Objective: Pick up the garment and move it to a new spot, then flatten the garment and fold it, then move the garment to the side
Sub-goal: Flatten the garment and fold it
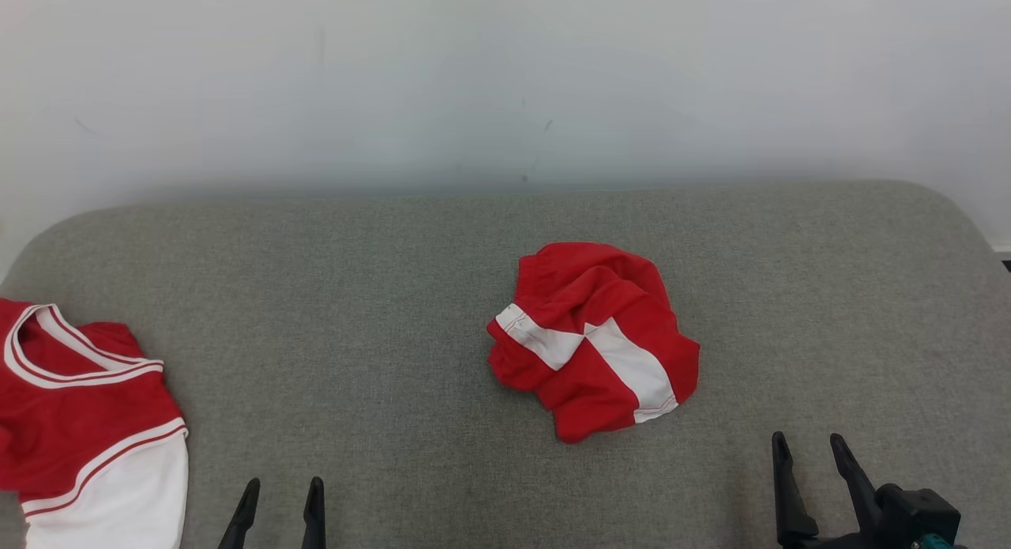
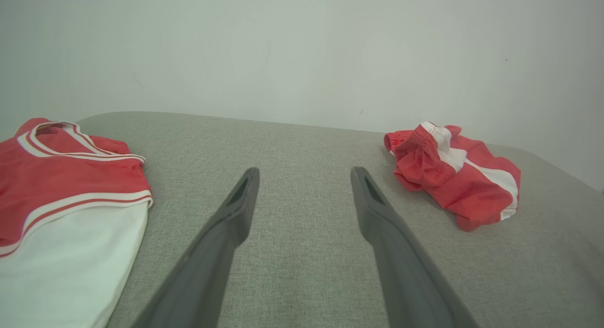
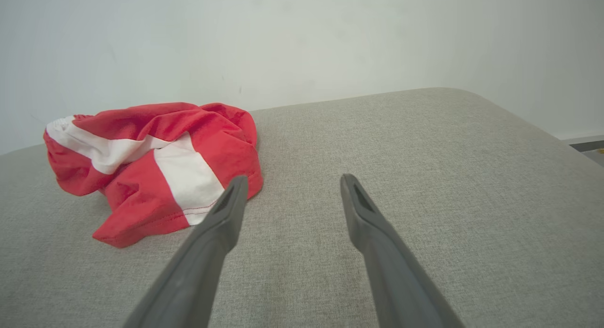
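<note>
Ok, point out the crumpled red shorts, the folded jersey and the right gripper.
Crumpled red shorts [image 1: 624,296], head view, red upper folds.
Folded jersey [image 1: 79,411], head view, red chest panel.
Right gripper [image 1: 810,448], head view, midway between fingertips.

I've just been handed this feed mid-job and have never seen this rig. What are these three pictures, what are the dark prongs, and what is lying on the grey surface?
You are looking through a two-armed robot's cameras. The head view looks down at a grey fabric-covered surface by a white wall. The dark prongs are the fingers of its two grasping tools: the left tool at the lower left, the right tool at the lower right. Each wrist view looks along one tool's own fingers. Both tools are open and hold nothing. In the middle lies a crumpled red garment with a white stripe, untouched. At the left edge lies a flat red-and-white jersey with striped trim. The right tool is nearer the crumpled garment.
</note>
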